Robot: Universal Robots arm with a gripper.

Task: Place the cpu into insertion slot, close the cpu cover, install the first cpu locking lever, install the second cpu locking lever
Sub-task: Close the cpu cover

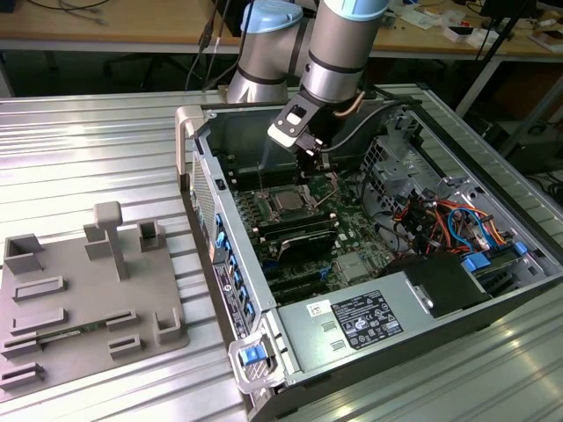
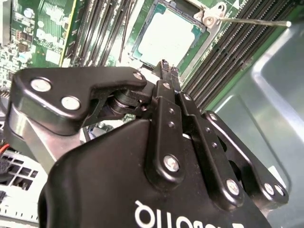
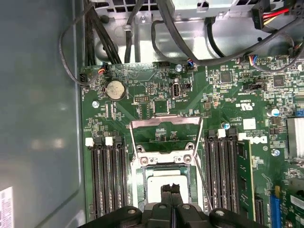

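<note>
The cpu (image 3: 160, 182) lies silver face up in the insertion slot (image 3: 142, 183), inside the open computer case (image 1: 229, 290). Just behind the socket the cpu cover (image 3: 165, 123) stands swung open, with green board showing through its cut-out. A thin wire locking lever (image 2: 251, 21) sticks out, raised, beside the socket; in the first wrist view it is a slanted rod (image 3: 202, 183). My gripper (image 3: 170, 190) hangs well above the board, on the open cover's side of the cpu, shut, with its black fingertips (image 2: 164, 71) pressed together and nothing between them. In the exterior view the gripper (image 1: 317, 167) is behind and to the right of the cpu (image 1: 288, 201).
Black memory slots (image 3: 107, 175) flank the socket on both sides. A coin cell (image 3: 114, 89) and black cables (image 3: 95, 33) lie beyond the cover. The drive cage (image 1: 396, 167) and power supply (image 1: 369, 321) crowd the case. A grey fixture tray (image 1: 88, 299) sits at the exterior view's left.
</note>
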